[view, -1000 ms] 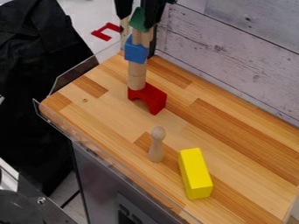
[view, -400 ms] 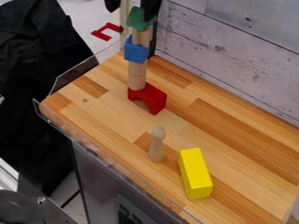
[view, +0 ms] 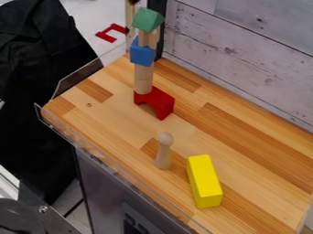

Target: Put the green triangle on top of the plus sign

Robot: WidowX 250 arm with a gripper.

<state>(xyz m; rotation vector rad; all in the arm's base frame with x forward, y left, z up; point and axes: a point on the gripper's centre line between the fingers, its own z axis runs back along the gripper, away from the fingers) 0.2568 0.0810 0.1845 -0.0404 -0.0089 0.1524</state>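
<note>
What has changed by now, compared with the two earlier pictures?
The gripper has let go of the green triangle and moved up and away, uncovering it. The triangle is left on top of the tower. The blue block, wooden cylinder, red arch, wooden peg and yellow block stayed as they were.

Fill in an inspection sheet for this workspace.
Surface: striped wooden counter, with a small dark knot.
Job's things: green triangle tops a tower, on light wood; a plus shape cannot be made out.
Tower below: blue block, wooden cylinder, red arch.
Clutter: wooden peg upright; yellow block lying beside it.
Gripper: likely the dark bit at the top edge, apart from the triangle.
Cables: possibly one, low left.
Surroundings: plank wall, black cloth.
</note>
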